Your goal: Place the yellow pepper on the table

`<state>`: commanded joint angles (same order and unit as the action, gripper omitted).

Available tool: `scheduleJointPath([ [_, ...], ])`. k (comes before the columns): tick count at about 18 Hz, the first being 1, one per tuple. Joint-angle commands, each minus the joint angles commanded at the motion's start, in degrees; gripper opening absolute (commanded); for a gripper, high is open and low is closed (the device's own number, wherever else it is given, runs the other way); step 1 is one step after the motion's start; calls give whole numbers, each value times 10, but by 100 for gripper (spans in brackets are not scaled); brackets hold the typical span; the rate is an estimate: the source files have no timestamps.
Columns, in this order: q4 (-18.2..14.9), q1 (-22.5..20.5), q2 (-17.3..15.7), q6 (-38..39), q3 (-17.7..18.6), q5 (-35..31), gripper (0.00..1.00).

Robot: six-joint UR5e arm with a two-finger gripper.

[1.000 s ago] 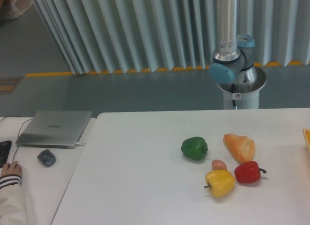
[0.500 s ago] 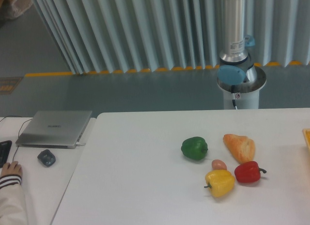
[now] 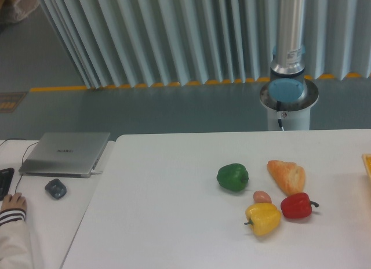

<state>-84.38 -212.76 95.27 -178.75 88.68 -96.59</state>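
The yellow pepper lies on the white table at the front right, stem pointing left. It touches a small pinkish egg-like item behind it and sits close to a red pepper. Only the arm's silver column and blue joint show, standing behind the table. The gripper itself is out of the frame.
A green pepper and a croissant-like bread lie behind the yellow one. An orange edge shows at the far right. On the side desk are a laptop, a mouse and a person's hand.
The arm's column and blue joint have swung to the right about the base. The peppers and other food have not moved.
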Motion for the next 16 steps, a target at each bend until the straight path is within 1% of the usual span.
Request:
scheduleJointPath([
  [3, 18, -15, 5, -10, 1, -1, 100],
  [8, 30, -27, 40, -29, 0, 1, 100],
  [13, 28, -27, 41, -20, 0, 4, 100],
  [16, 40, -27, 40, -24, 6, 4, 100],
])
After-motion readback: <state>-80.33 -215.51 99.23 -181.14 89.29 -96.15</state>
